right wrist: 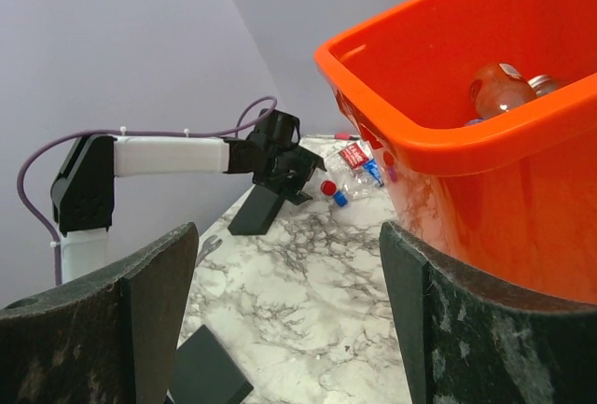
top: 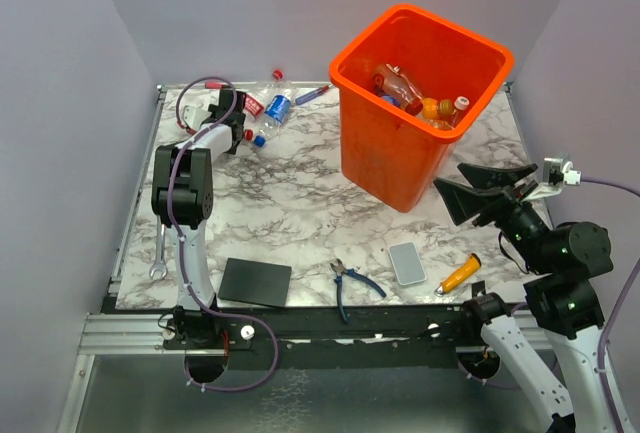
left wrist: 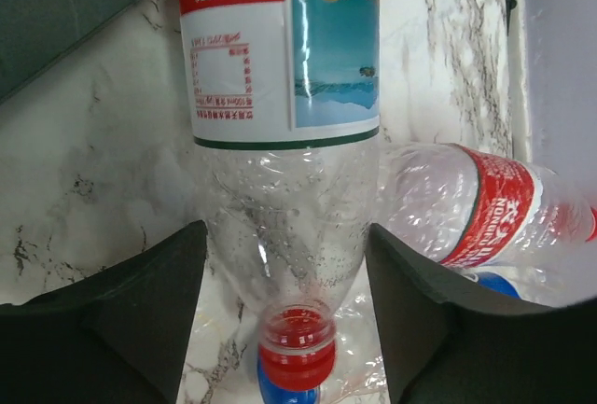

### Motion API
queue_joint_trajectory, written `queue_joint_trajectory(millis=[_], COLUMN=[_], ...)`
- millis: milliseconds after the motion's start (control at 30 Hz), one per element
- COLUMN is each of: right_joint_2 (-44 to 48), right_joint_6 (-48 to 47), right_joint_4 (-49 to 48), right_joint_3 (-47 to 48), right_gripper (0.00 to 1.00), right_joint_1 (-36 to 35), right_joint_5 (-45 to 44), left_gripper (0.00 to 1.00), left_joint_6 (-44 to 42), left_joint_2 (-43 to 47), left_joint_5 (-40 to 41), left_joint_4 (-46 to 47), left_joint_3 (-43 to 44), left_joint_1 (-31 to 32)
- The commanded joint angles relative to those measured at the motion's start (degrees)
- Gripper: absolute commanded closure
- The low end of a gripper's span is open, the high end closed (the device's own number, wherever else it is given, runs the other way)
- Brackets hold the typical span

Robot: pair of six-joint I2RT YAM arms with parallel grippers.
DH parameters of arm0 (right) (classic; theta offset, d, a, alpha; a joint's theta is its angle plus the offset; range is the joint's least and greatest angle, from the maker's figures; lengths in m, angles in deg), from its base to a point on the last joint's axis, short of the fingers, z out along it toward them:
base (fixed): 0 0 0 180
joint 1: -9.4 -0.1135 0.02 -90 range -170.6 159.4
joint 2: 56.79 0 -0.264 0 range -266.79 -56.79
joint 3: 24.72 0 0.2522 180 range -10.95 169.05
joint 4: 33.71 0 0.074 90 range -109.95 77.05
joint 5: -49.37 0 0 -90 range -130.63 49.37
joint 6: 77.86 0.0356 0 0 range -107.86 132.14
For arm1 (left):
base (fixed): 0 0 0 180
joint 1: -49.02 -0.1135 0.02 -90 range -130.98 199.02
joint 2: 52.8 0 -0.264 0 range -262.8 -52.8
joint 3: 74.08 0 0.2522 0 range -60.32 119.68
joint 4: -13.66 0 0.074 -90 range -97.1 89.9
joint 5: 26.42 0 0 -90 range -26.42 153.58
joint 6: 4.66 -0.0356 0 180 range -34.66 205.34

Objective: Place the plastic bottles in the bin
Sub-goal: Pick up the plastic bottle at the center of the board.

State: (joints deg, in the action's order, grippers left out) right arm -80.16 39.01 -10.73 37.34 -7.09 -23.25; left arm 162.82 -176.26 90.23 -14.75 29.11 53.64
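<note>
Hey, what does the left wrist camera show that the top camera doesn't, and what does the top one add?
Left wrist only: the red-capped bottle close up, with label print and droplets, between the jaws of the left gripper. Top only: the orange bin holding bottles, the open right gripper, pliers, a wrench. Both: that bottle, a red-labelled neighbour, the marble table.

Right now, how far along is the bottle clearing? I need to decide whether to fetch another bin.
Done: several bottles lie in the orange bin. In hand: the left gripper straddles a red-capped bottle on the table, grip unconfirmed; the right gripper is open, empty. Left: that bottle and the neighbouring bottles.
</note>
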Motion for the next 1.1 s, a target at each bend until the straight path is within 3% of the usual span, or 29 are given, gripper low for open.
queue_joint_trajectory(millis=[0, 133, 333, 633, 733, 900, 1000, 1067], right_joint_2=[-0.42, -0.94, -1.16, -3.57, -6.66, -15.68, -20.54, -24.25], right_joint_6=[-1.29, -1.38, -0.94, 0.94, 2.17, 6.48, 3.64, 0.60], right_joint_4=[1.10, 0.74, 0.74, -0.53, -1.98, -4.16, 0.13, 3.50], right_joint_3=[1.21, 1.32, 1.75, 3.65, 4.83, 8.65, 13.99, 18.77], right_gripper=[0.18, 0.18, 0.19, 0.19, 0.20, 0.25, 0.24, 0.23], right_joint_1=[-0.03, -0.03, -0.02, 0.01, -0.03, -0.75, -5.26, -12.32], right_joint_5=[-1.66, -1.35, -0.77, 4.55, 9.71, 17.72, 12.68, 5.57], left_gripper=[0.36, 0.52, 0.60, 0.68, 0.70, 0.72, 0.74, 0.76], left_joint_6=[0.63, 0.66, 0.75, -5.48, -10.83, -13.72, -16.61, -19.15], left_joint_2=[-1.34, -1.06, 3.62, 28.22, 37.93, 51.91, 56.95, 59.48], left_joint_5=[2.55, 2.61, 1.69, -1.97, -7.54, -25.15, -29.91, -30.72], left_joint_4=[-1.65, -1.47, 0.20, 6.45, 12.02, 30.50, 34.51, 35.58], left_joint_3=[1.00, -0.20, -4.36, -15.57, -20.36, -31.31, -32.75, -32.34], left_joint_1=[-0.06, -0.14, -0.13, 1.12, 2.51, 5.80, 11.61, 16.04])
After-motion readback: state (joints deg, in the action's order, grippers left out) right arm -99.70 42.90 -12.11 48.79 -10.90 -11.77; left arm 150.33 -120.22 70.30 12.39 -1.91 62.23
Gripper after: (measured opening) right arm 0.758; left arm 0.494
